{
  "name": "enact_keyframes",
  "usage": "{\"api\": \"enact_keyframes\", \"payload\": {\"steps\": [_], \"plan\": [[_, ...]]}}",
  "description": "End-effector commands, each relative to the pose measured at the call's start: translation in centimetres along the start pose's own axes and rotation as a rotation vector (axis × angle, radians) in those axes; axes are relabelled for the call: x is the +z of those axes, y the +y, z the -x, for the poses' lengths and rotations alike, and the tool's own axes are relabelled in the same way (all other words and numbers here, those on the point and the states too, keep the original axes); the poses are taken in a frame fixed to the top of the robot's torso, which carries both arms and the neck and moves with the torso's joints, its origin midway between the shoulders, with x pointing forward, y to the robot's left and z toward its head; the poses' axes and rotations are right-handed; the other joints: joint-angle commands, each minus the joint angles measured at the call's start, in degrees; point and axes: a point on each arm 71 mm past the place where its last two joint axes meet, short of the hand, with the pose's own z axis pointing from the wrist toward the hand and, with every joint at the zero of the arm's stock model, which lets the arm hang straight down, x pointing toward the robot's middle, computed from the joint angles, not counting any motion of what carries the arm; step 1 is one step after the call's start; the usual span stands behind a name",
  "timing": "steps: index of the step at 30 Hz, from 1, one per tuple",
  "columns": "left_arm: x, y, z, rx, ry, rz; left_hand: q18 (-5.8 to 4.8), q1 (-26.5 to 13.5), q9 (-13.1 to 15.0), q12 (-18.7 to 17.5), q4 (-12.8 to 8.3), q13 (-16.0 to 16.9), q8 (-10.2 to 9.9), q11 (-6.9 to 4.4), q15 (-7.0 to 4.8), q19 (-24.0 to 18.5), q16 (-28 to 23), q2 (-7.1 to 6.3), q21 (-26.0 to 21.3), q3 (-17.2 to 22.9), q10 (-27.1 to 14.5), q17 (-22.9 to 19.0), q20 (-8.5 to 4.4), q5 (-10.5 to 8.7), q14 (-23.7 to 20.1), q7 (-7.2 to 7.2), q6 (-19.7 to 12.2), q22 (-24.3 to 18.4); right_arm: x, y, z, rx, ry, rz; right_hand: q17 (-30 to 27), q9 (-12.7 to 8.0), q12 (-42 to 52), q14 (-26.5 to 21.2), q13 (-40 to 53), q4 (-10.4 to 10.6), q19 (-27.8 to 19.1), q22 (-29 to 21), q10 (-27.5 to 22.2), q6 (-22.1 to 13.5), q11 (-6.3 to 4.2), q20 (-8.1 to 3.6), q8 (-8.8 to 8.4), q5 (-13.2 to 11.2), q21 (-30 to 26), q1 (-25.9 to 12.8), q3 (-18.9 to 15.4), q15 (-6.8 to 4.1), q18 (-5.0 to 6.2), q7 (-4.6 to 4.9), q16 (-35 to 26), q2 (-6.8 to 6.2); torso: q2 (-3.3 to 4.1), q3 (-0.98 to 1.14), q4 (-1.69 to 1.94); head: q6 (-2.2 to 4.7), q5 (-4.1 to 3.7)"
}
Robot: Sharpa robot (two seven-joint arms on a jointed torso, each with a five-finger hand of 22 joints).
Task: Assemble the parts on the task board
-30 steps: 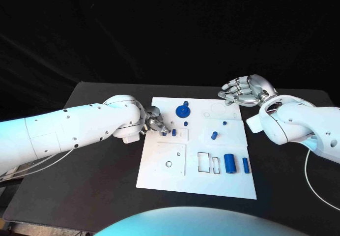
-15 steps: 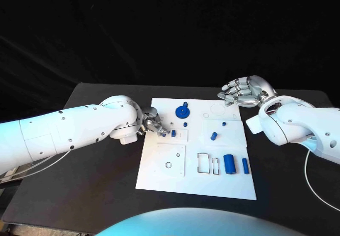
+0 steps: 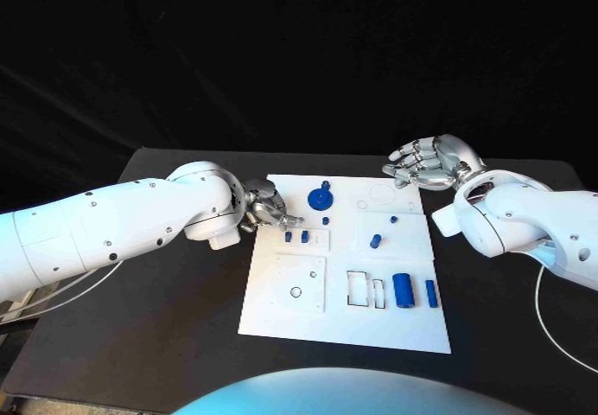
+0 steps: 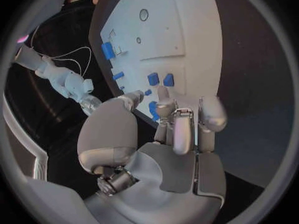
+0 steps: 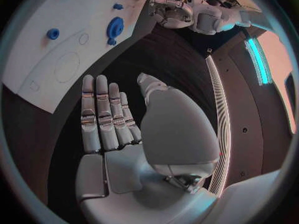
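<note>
Pulling back from the board's far-left part, your left hand (image 3: 263, 205) now sits just off the white plate's edge, where half a second ago its silver fingers (image 4: 182, 127) reached over the two small blue plastic blocks (image 3: 296, 235). Those fingers are loosely curled and hold nothing that you can see in the left wrist view; the blocks stand free in their square recess, side by side, just beyond the fingertips. You can judge from this that the placement there is likely finished and the hand is clearing out for the next part, though how well they are seated is too small to tell.

Your right hand (image 3: 430, 162) hovers beyond the far right corner of the board, fingers straight and apart, gripping nothing, unchanged over the last second.

Moving outward, the flat white rectangular task board (image 3: 284, 311) has a smooth matt face cut with shallow outlines: a ring, square frames, narrow slots. On it you have a round blue toothed disc with a small knob (image 3: 323, 196) near the far edge, a short blue peg (image 3: 378, 236) in the middle, a tiny blue stub (image 3: 392, 218) beside it, a stout blue cylinder (image 3: 403, 289) lying near the front right, and a slimmer blue bar (image 3: 431, 292) just beside that. All look like hard moulded plastic, smooth and rigid. The black tabletop (image 3: 149, 328) under the board is dull and non-reflective.
</note>
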Motion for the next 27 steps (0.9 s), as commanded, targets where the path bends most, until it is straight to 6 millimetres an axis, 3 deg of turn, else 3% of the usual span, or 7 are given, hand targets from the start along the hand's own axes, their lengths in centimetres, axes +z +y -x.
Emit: {"api": "enact_keyframes", "payload": {"steps": [1,4,5,6,9,16,27], "plan": [[-0.2,-0.8,0.5,-0.093,-0.057,-0.101,0.01,-0.1,-0.1,-1.0,0.0,-1.7,-0.3,0.14,0.3,-0.9,-0.4,0.15,-0.8,-0.8,-1.2,4.8,0.12,-0.23,3.5,0.11,-0.9,-1.2,0.0,0.1,-0.1,-0.001,0.008,0.013,-0.1,-0.1,0.0,0.2,0.0,0.0,0.1,-0.1,0.0,-0.4,0.31,0.19,0.27,0.0,-0.2,-0.4,-0.4,0.1,0.68,1.57,-0.2,0.33,0.01,0.06,-0.04,0.25,-0.11],[-0.4,-1.4,1.0,-0.108,-0.124,-0.18,2.2,4.0,-0.3,-9.5,-0.2,-15.0,-1.4,2.52,2.41,-9.1,-3.6,0.39,-8.4,-2.5,-12.5,-1.9,1.71,0.66,0.1,2.67,-6.7,-13.2,0.0,0.0,-0.1,-0.001,0.007,0.012,-0.1,-0.1,0.0,0.2,0.0,0.0,0.1,-0.1,0.0,-0.4,0.31,0.19,0.27,0.0,-0.2,-0.4,-0.4,0.1,0.68,1.57,-0.2,0.33,0.05,0.05,-0.03,0.46,-0.36],[-0.4,-1.6,1.2,-0.105,-0.146,-0.211,3.9,8.3,-0.8,-11.1,-1.3,-15.7,-2.5,4.06,3.77,-16.9,-9.1,0.23,-15.7,-2.1,-16.6,-12.9,2.61,0.97,-5.7,4.32,-10.3,-23.5,0.0,0.0,0.0,-0.001,0.007,0.012,-0.1,-0.1,0.0,0.2,0.0,0.0,0.1,-0.1,0.0,-0.4,0.31,0.19,0.27,0.0,-0.2,-0.4,-0.4,0.1,0.68,1.57,-0.2,0.33,0.03,0.04,0.0,0.51,-0.49],[-0.5,-2.0,1.4,-0.097,-0.172,-0.257,3.86,11.8,-1.3,-12.0,-1.1,-16.6,-2.8,5.61,5.24,-18.7,-12.1,-0.33,-18.0,-2.3,-19.5,-18.1,3.85,0.81,-9.8,5.76,-12.3,-24.7,0.0,0.0,0.0,0.0,0.007,0.013,-0.1,-0.1,0.0,0.2,0.0,0.0,0.1,-0.1,0.0,-0.4,0.31,0.19,0.27,0.0,-0.2,-0.4,-0.4,0.1,0.68,1.57,-0.2,0.33,0.01,0.05,0.02,0.55,-0.54],[-0.6,-3.2,1.8,-0.043,-0.249,-0.398,3.96,21.0,-3.4,-15.6,-3.3,-20.1,-4.5,7.44,7.37,-22.0,-20.2,-0.53,-22.4,0.0,-25.3,-33.1,6.14,0.7,-22.7,8.0,-15.2,-27.0,0.0,0.0,0.0,0.001,0.008,0.015,-0.1,-0.1,0.0,0.2,-0.1,0.0,0.1,-0.1,0.0,-0.4,0.32,0.19,0.29,0.0,-0.3,-0.5,-0.4,0.11,0.68,1.58,-0.2,0.35,0.02,0.04,0.08,0.72,-0.81],[-0.2,-5.8,1.3,0.198,-0.35,-0.65,4.24,27.2,-11.6,-28.3,-8.2,-32.3,-14.0,7.72,7.55,-24.5,-20.9,-2.57,-23.2,6.3,-25.1,-37.6,6.74,0.43,-28.0,7.52,-11.9,-26.8,0.0,0.1,-0.1,0.004,0.011,0.023,-0.1,-0.1,0.0,0.2,-0.2,-0.1,0.1,-0.2,0.0,-0.4,0.32,0.19,0.3,0.0,-0.3,-0.4,-0.4,0.11,0.68,1.58,-0.3,0.39,0.15,-0.02,-0.04,1.09,-1.12],[2.3,-6.9,-0.2,0.489,-0.309,-0.624,4.24,24.6,-13.6,-33.0,-8.7,-36.6,-16.3,8.68,8.35,-24.8,-20.0,-3.68,-23.3,4.6,-25.8,-39.6,7.52,0.33,-27.7,7.37,-9.6,-26.6,0.0,0.2,-0.3,0.005,0.014,0.023,-0.1,-0.1,0.0,0.2,-0.2,-0.1,0.1,-0.2,0.0,-0.4,0.32,0.19,0.3,0.0,-0.3,-0.4,-0.4,0.11,0.68,1.58,-0.3,0.39,0.26,0.04,-0.05,1.26,-1.28]]}}
